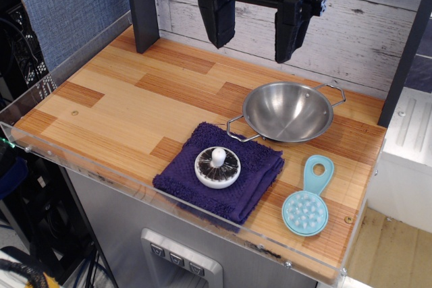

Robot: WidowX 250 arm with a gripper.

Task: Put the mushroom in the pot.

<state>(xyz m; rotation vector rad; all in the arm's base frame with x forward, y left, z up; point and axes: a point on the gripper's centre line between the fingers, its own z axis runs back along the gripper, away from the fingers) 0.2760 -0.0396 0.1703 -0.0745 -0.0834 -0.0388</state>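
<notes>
The mushroom [217, 166] is small, round and white, with dark radial gills and a short white stem knob pointing up. It lies on a folded purple cloth [219, 170] near the table's front edge. The pot [287, 111] is a shallow shiny steel bowl with two wire loop handles; it stands empty just behind and to the right of the cloth. My black gripper [256, 35] hangs high above the back of the table, over the pot's left side. Its two fingers [220, 21] are wide apart and hold nothing.
A light-blue round scrubber with a handle [308, 204] lies at the front right. The wooden table top [128, 106] has a clear plastic rim along the front and left. A dark post [143, 5] stands at the back left, before a white plank wall.
</notes>
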